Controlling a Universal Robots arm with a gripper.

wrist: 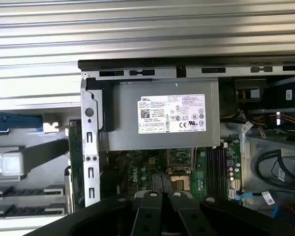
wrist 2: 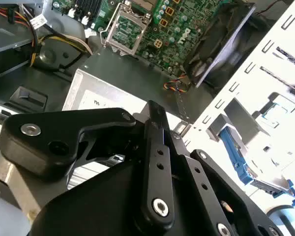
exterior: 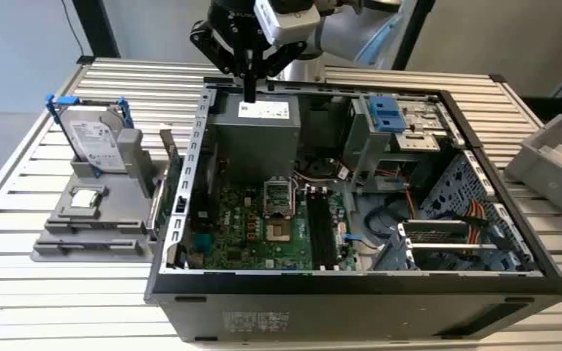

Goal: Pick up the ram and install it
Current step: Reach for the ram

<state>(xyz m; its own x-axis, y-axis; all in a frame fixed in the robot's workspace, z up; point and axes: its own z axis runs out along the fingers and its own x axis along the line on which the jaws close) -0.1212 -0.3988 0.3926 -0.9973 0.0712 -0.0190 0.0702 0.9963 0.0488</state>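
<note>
My gripper [exterior: 249, 95] hangs above the back edge of the open computer case [exterior: 359, 281], over the grey power supply [exterior: 257, 131]. Its black fingers [wrist 2: 155, 147] point down and look shut, with nothing visible between them. A thin expansion card stands on edge at the right end of the grey holder [exterior: 91, 234], close to the case's outer wall. It is well below the gripper and to the exterior view's left of it. The motherboard's black slots [exterior: 320, 230] lie inside the case beside the CPU socket [exterior: 277, 194].
The holder also carries a silver hard drive in a blue frame [exterior: 96, 135] and a small square chip [exterior: 84, 197]. Cables and a drive cage [exterior: 398, 124] crowd the case's right side. A grey bin [exterior: 559, 157] stands at the far right on the slatted table [exterior: 66, 300].
</note>
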